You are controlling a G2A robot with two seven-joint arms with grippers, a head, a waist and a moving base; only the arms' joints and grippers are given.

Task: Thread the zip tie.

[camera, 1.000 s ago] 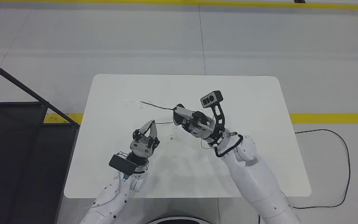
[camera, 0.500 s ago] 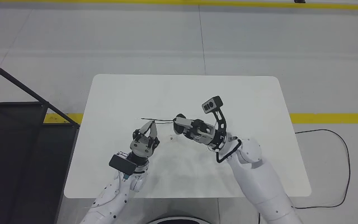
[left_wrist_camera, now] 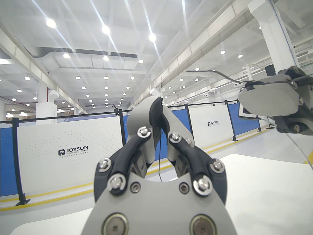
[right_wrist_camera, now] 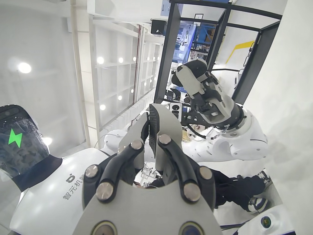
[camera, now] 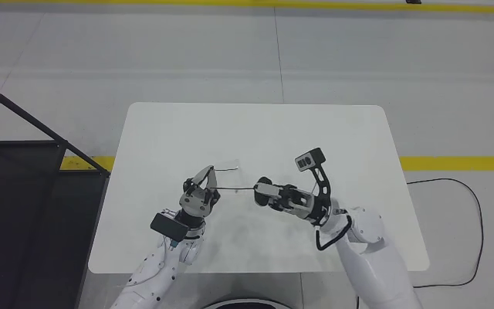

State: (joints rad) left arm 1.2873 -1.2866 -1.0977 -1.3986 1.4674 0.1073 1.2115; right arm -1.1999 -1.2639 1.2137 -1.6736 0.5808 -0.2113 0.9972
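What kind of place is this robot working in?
Probably a factory-style test hall: high white ceiling with round lamps, white and blue barrier panels, yellow floor line beside the white rounded table.

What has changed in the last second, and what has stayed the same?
The right gripper, shut on the zip tie, drew back toward the robot and to its right; the tie's free end swung round toward the left gripper. The left gripper stayed put.
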